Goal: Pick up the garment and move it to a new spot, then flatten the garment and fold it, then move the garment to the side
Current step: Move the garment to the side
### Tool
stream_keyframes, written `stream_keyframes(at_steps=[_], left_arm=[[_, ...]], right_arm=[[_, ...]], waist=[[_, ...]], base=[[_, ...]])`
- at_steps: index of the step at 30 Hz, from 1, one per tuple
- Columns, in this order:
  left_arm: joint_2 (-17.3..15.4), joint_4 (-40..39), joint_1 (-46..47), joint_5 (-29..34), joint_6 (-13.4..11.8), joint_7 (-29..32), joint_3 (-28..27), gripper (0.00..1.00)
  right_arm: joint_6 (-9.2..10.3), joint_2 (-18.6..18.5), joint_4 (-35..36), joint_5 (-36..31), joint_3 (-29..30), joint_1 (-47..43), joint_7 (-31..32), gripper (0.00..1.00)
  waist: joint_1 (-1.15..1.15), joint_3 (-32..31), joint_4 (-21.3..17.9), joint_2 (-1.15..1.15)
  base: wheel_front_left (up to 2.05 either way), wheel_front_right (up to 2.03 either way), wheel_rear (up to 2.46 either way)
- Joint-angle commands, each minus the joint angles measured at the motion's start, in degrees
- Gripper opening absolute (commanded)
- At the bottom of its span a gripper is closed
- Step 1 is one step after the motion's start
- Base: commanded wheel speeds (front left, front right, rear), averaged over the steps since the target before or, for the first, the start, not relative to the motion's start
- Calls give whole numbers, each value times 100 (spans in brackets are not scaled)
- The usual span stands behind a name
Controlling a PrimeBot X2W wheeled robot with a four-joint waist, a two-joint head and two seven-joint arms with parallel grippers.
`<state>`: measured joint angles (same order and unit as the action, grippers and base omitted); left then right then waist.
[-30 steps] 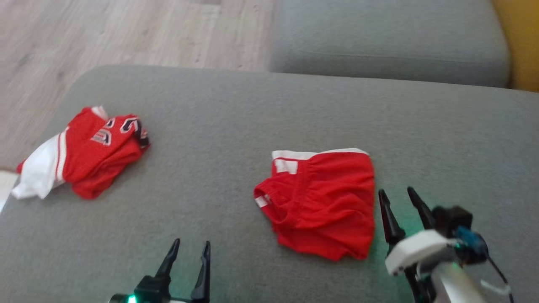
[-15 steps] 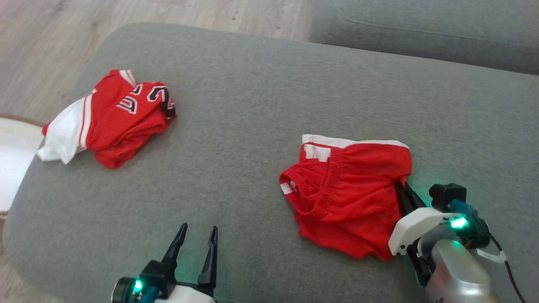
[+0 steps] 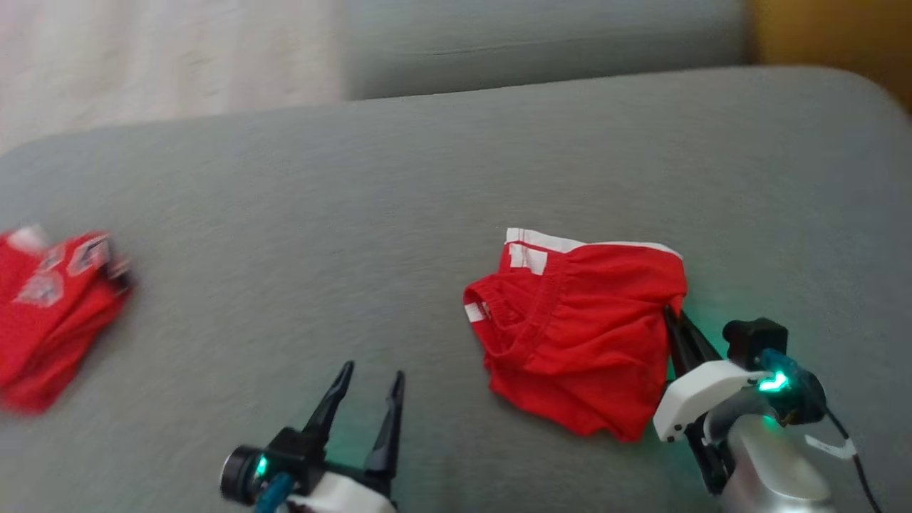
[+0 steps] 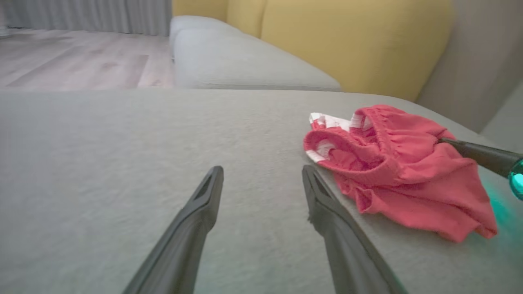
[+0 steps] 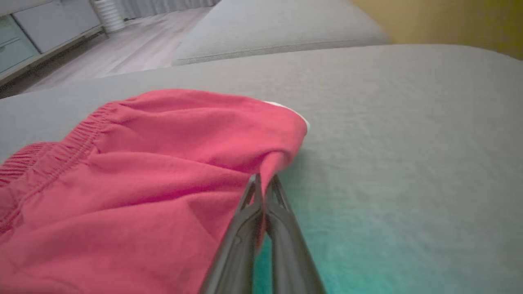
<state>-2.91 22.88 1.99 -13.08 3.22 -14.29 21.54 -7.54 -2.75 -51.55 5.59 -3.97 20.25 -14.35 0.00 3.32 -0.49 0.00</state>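
Head view: crumpled red shorts (image 3: 577, 335), white-trimmed

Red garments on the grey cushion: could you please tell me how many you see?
2. Red shorts lie right of centre, their right edge pinched by the right gripper; another red garment lies at the head view's left edge. Others may be out of frame.

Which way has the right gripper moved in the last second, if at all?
Yes: right gripper went left to the red shorts, from open beside their right edge to shut on it.
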Motion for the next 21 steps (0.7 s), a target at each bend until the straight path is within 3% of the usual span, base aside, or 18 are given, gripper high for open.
stream_keyframes(at_steps=[1,5,10,14,21], left_arm=[[3,-217,356,-38,35,-71,-7,100],[3,-280,568,-95,93,-71,321,100],[3,-284,681,-158,134,-71,518,100],[3,-271,667,-176,150,-71,585,100],[3,-89,779,1,172,-71,515,100]], right_arm=[[5,-13,219,81,-221,84,-63,0],[5,-13,325,139,-404,29,-64,0],[5,-13,357,150,-486,58,-64,0],[5,-13,345,-14,-337,197,-64,0],[5,-104,88,-584,-176,911,-64,0]], waist=[[0,-76,-1083,0],[0,-12,-1611,0],[0,103,-1968,0],[0,203,-1975,0],[0,666,-1597,0]], base=[[0,0,0],[0,0,0],[0,0,0],[0,0,0],[0,0,0]])
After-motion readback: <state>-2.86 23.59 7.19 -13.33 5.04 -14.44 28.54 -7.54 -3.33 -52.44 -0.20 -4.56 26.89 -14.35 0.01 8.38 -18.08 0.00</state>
